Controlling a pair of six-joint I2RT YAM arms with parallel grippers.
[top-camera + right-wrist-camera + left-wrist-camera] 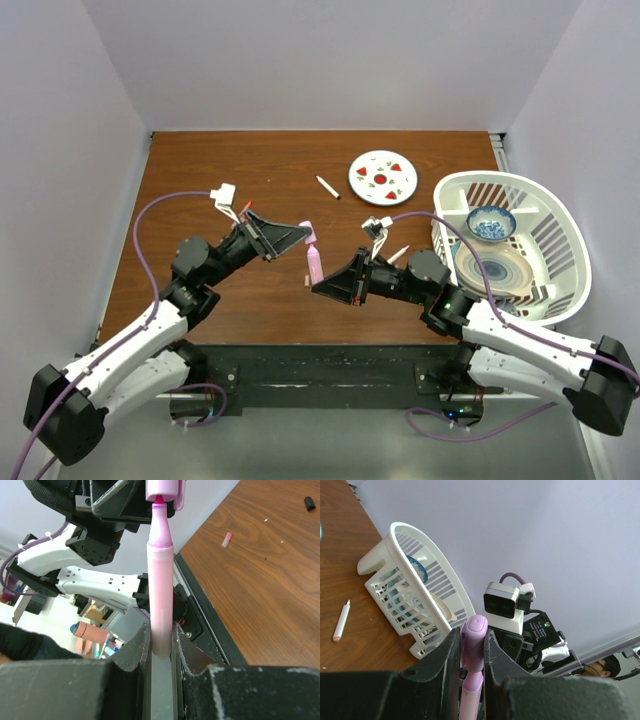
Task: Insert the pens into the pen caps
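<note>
A thick pale pink marker (314, 263) stands between the two grippers above the table's middle. My right gripper (319, 284) (161, 636) is shut on its lower barrel (161, 590). My left gripper (304, 236) (472, 641) is shut on the pink pen cap (307, 231) (474, 645). The marker's dark pink tip (159, 500) sits at the cap's (165, 487) mouth, with the shoulder still outside. A thin white pen (327, 187) lies near the plate, and another (398, 254) (341, 621) lies by the basket. A tiny pale cap (227, 539) lies on the wood.
A round white plate (383, 177) with red marks sits at the back centre. A white slotted basket (553, 228) (410, 580) at the right holds a blue bowl (491, 222) and a striped plate. A small black piece (309, 502) lies on the table.
</note>
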